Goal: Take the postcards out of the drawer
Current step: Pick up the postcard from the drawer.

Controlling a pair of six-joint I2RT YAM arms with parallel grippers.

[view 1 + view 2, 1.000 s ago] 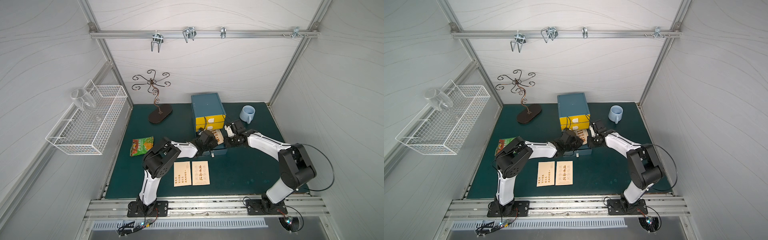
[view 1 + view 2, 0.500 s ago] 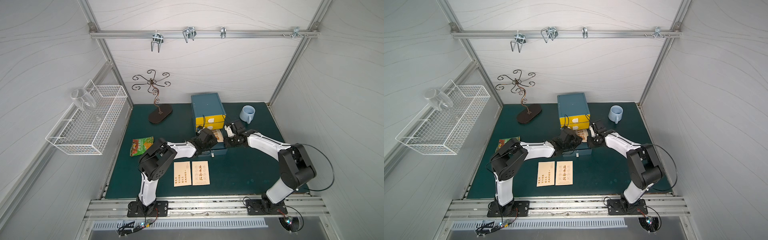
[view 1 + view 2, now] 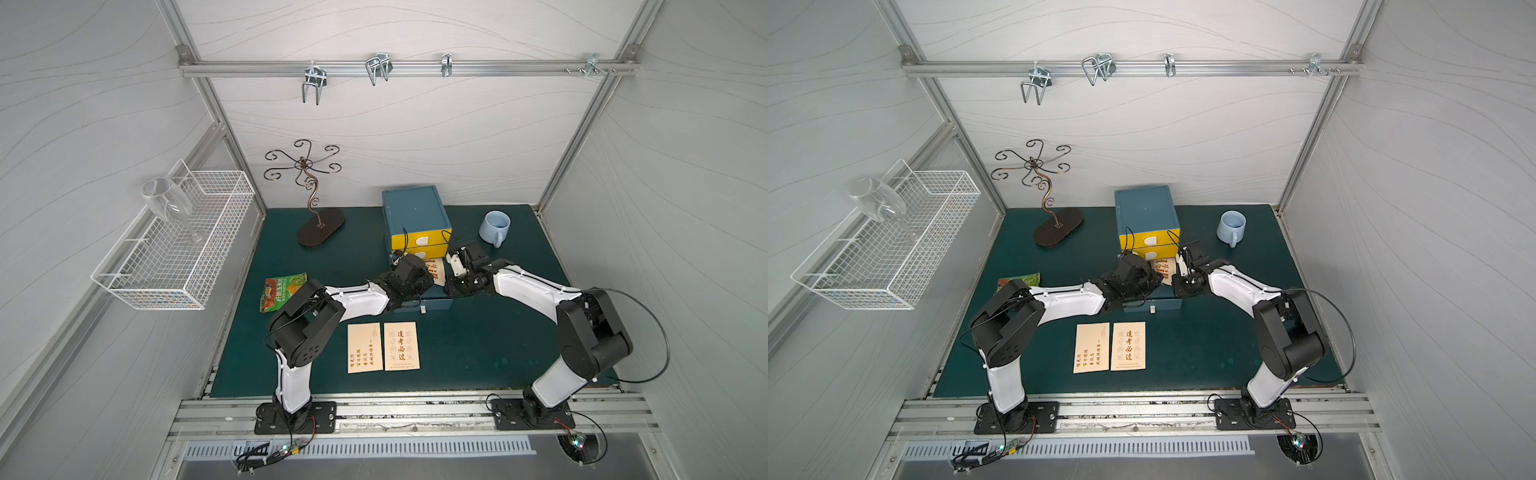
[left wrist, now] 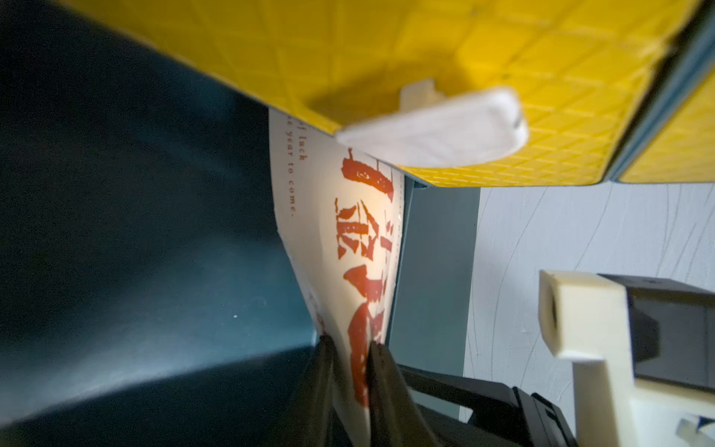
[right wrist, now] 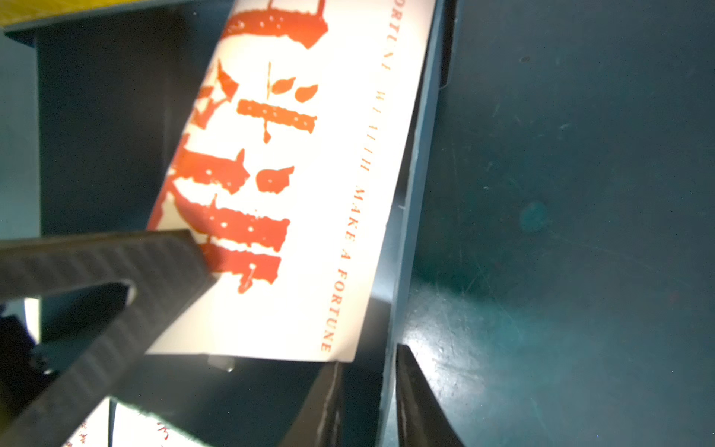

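1. Green matting covers the desk [image 3: 478, 340] inside a white-walled booth. Both arms reach in to the open bottom drawer [image 3: 434, 301] of a blue cabinet [image 3: 413, 205] with yellow fronts.
2. My left end effector [image 4: 350, 348] is closed on the third postcard [image 4: 340, 240], pinching its near edge between two dark fingers. The card is bowed and stands tilted up out of the drawer, and its far end is tucked under the yellow front above.
3. On the right wrist view that same card [image 5: 301, 193] leans toward the drawer's side wall. It shows bold red-orange characters and the words "MAKE A FORTUNE" along one edge.
4. My right end effector [image 5: 367, 371] is parted, with one finger on each side of that side wall. It sits just beside the card's corner and grips nothing.
5. Two postcards [image 3: 401, 345] lie flat side by side on the desk. They are well apart from both end effectors, toward the arm bases, and I see them in both top views.
6. A snack packet [image 3: 282, 291] lies well off to the outer side of the left end effector. A blue mug [image 3: 494, 226] stands near the right end effector, just beyond it.
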